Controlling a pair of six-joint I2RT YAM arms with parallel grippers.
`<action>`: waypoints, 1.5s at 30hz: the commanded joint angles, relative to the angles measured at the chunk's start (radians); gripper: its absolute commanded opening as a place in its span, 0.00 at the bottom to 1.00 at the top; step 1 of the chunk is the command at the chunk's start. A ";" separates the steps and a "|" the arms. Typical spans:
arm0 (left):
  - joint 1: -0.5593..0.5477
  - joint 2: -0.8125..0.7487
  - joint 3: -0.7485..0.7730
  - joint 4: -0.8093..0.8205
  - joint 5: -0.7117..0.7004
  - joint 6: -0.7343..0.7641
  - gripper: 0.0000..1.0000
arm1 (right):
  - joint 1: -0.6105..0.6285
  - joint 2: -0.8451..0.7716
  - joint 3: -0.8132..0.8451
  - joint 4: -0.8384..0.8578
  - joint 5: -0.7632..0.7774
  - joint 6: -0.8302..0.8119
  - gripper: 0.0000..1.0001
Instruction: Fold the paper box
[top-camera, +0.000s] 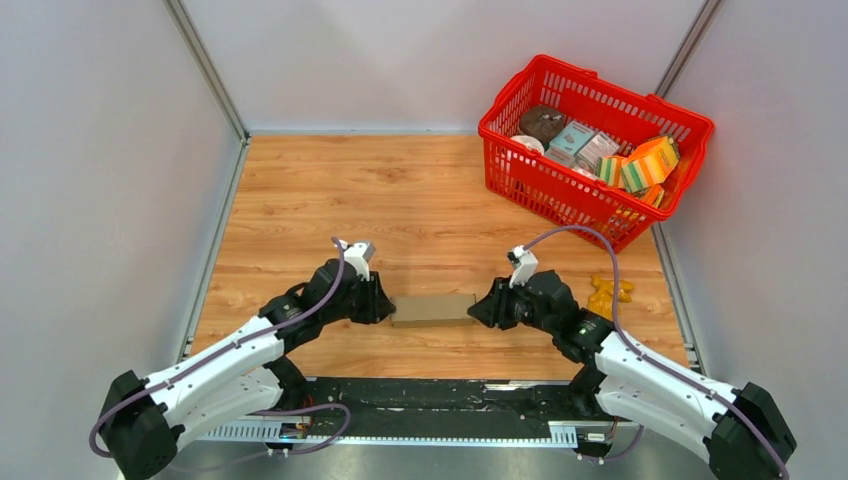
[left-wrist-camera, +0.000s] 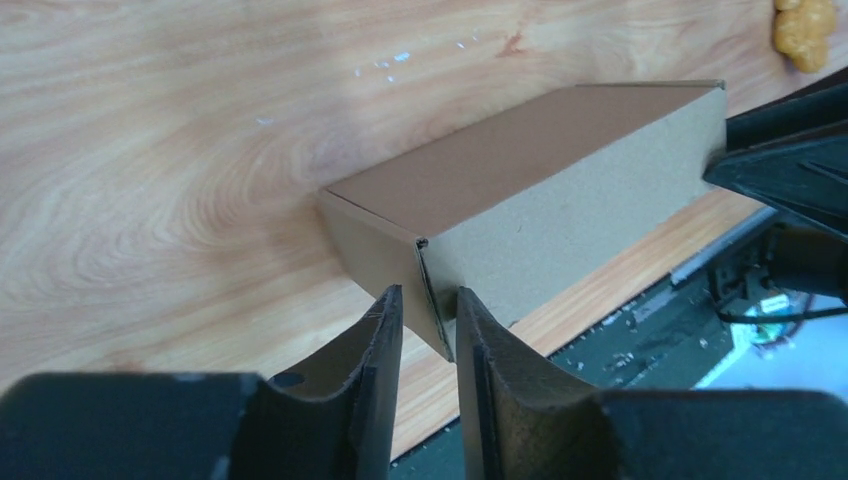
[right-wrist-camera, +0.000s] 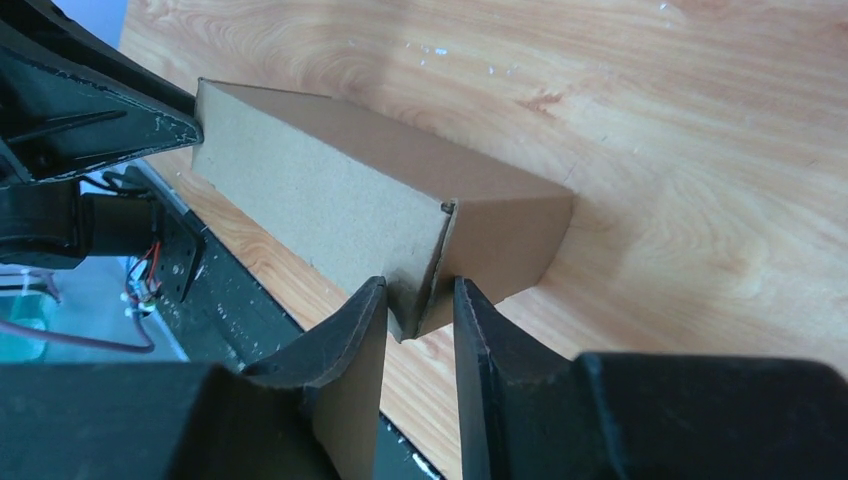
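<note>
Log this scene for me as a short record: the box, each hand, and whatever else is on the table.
paper box: folded into a long block, lying on the table between the hands
left hand: at its left end, straddling the corner, grip unclear
right hand: at its right end, pinching the corner
red basket: far right, holding colourful packages
yellow object: beside right arm

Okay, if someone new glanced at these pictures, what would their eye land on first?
The bright red basket, packed with colourful packages, stands out at the far right of the wooden table. Near the front middle, a closed-up brown paper box lies between the left end effector and the right end effector, one at each end.
</note>
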 joint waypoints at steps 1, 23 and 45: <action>0.002 -0.063 -0.079 -0.049 0.041 -0.042 0.31 | 0.003 -0.029 -0.064 -0.114 -0.054 0.016 0.32; 0.002 0.045 -0.050 0.059 0.204 -0.131 0.55 | 0.000 0.089 0.110 -0.235 -0.010 -0.024 0.73; 0.005 0.819 0.457 0.344 0.225 -0.070 0.48 | -0.081 -0.047 -0.061 -0.028 0.357 0.315 0.39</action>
